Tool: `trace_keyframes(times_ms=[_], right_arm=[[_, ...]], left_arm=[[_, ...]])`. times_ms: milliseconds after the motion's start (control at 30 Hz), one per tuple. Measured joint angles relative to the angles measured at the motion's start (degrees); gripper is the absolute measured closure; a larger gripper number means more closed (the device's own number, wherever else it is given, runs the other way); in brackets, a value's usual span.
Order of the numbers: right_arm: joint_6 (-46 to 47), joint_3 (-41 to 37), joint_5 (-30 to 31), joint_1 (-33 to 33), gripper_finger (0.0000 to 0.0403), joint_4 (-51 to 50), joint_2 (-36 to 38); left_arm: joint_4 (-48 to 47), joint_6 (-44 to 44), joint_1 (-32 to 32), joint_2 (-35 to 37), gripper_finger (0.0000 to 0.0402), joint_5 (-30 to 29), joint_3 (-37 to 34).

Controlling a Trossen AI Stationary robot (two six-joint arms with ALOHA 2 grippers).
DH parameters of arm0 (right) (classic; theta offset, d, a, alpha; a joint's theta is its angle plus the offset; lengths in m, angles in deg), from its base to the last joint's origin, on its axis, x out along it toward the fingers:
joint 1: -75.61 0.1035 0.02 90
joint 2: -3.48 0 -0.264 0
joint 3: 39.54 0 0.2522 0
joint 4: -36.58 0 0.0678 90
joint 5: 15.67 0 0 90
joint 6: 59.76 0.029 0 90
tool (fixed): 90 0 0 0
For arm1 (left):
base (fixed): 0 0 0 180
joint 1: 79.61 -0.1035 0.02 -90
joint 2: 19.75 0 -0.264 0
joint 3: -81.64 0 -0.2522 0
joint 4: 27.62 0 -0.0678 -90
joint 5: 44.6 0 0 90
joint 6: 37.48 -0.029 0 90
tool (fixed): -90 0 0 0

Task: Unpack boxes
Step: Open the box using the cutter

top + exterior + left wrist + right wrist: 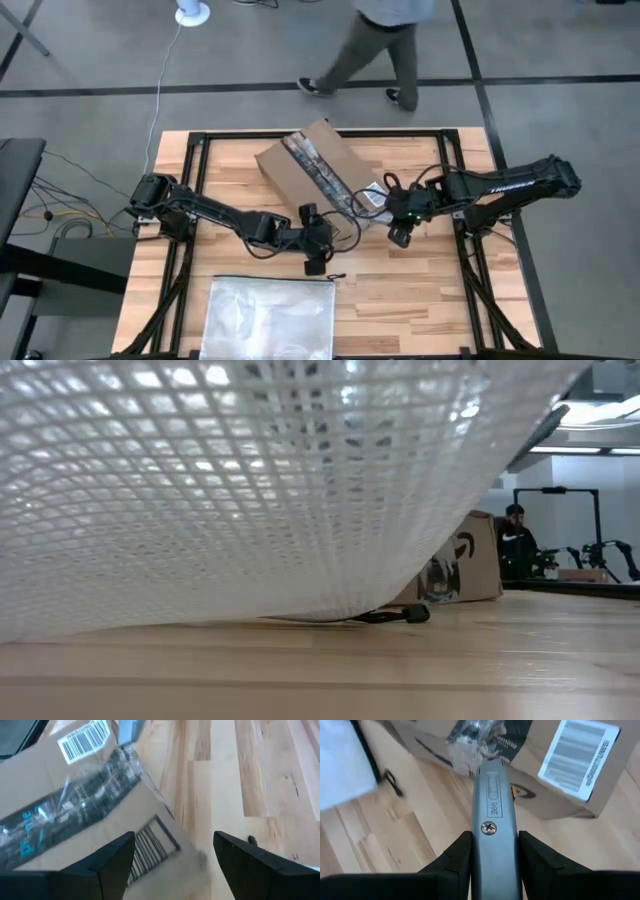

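Right tool [492,855] grips knife [492,805] marked "99E" | box [310,165] barcode label [580,757]

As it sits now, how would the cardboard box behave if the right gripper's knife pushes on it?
The cardboard box looks stiff-walled. It probably slides on the smooth wooden table, since the open left gripper isn't bracing it. The utility knife presses near one end, so it may pivot.

Bare wood along the left edge and in the far-left corner of the table [190,165]; open for passage. Cardboard box [310,165] blocking the middle toward the far edge. Left gripper [315,250] and right gripper [400,225], the latter clamped on a utility knife [492,815], crowding its near side. Plastic bag [268,318] covering the near edge's middle. Near-right corner free.
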Motion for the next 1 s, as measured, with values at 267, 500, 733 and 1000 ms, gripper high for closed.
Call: trace_keyframes(times_ms=[267, 500, 733, 1000], right_arm=[[1.4, 0.7, 0.3, -0.1, 0.0293, -2.0, 1.5], [1.9, 1.1, 0.6, -0.2, 0.0294, -15.0, 1.7], [2.3, 1.1, 1.2, -0.2, 0.0294, -15.1, 1.7], [1.9, 1.0, 1.3, -0.2, 0.0294, -15.0, 1.7]], left_arm=[[0.3, -0.2, -0.2, 0.0, 0.0146, 0.0, 0.0], [0.0, 0.0, -1.1, 0.0, 0.0146, 0.0, -0.3], [7.2, -2.6, -2.0, 0.0, 0.0146, 0.2, -0.4], [11.7, -2.0, -7.0, -2.9, 0.0146, 3.7, -0.4]])
